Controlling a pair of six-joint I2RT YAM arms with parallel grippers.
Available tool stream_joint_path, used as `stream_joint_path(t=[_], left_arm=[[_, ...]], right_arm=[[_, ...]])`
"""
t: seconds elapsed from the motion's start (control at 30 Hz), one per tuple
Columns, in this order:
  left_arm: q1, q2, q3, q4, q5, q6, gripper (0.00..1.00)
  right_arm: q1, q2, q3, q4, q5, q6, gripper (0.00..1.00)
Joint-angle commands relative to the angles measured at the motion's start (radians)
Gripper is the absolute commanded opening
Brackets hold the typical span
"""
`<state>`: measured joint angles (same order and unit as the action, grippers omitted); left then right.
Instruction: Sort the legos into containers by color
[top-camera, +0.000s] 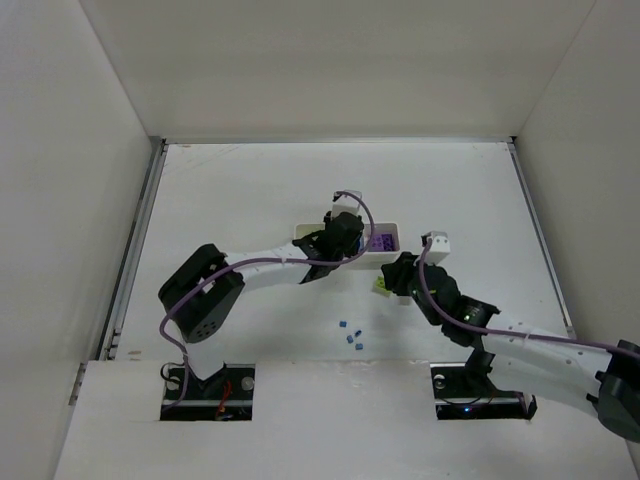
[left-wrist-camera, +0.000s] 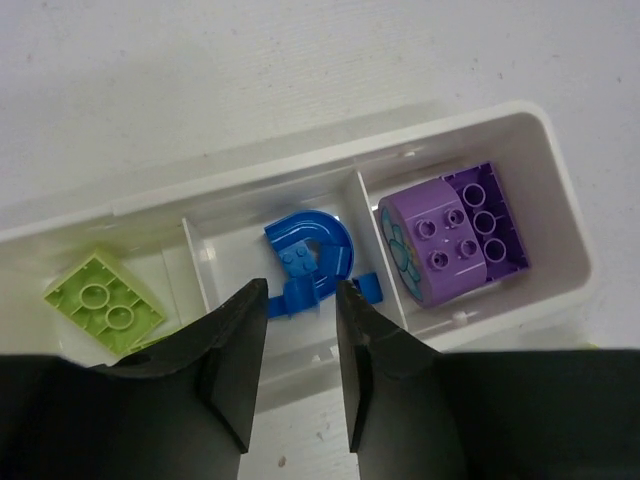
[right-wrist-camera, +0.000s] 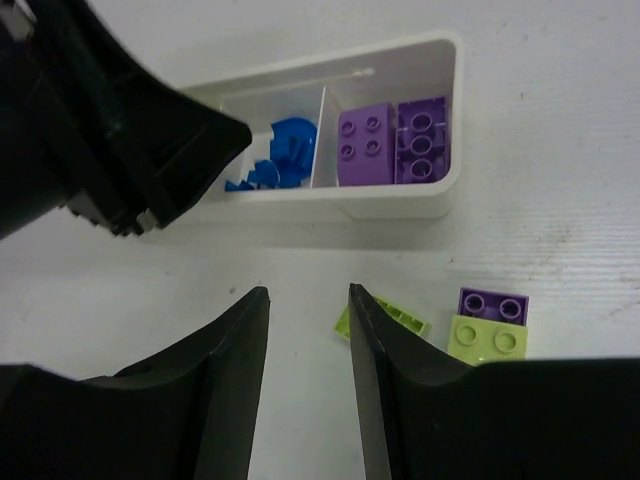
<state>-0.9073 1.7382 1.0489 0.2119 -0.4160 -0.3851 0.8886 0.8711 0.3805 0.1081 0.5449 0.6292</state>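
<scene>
Left arm stretched forward and rightward. The left tool (left-wrist-camera: 300, 295) hangs above the tray (left-wrist-camera: 545, 130), fingers parted over the middle compartment, nothing pinched between them. Right arm bends inward from its base. The right tool (right-wrist-camera: 305, 298) sits low over the tabletop (right-wrist-camera: 560, 80) on the near side of the tray, likewise released and empty.

In the tray we log a lime brick (left-wrist-camera: 103, 303) in the left compartment, a blue curved piece (left-wrist-camera: 312, 248) with smaller blue pieces in the middle, and purple bricks (left-wrist-camera: 460, 232) in the right. Loose by the right tool: a lime piece (right-wrist-camera: 385, 318), then a purple brick (right-wrist-camera: 494, 304) touching a second lime brick (right-wrist-camera: 488, 340). A few tiny blue bits (top-camera: 351, 333) lie nearer the arm bases, well apart from the tray.

From the right wrist view, the left tool blocks the tray's left end. The tray sits mid-tabletop, with bare room behind it and to both sides up to the white walls (top-camera: 90, 120).
</scene>
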Motion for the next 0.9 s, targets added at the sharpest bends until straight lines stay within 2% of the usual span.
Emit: stream_joint_path(t=[0.0,0.13,0.37,0.63,0.87], left_arm=[[0.011,0.012,0.072,0.014,0.016,0.011,0.35],[0.015,-0.008,0.066,0.020,0.016,0.009,0.50],[0.017,-0.158,-0.047,0.030,0.013,0.002,0.51],[-0.011,-0.362,-0.223,0.035,0.005,-0.024,0.52],[-0.008,-0.517,-0.352,0.017,0.002,-0.058,0.52]], right_arm=[[0.039,0.028,0.027,-0.030,-0.005,0.003,0.46],[0.055,0.100,0.054,-0.065,-0.010,0.001,0.55],[0.063,0.267,0.153,-0.152,0.003,-0.003,0.62],[0.065,0.367,0.207,-0.194,0.053,0.023,0.75],[0.065,0.486,0.248,-0.193,0.061,0.029,0.78]])
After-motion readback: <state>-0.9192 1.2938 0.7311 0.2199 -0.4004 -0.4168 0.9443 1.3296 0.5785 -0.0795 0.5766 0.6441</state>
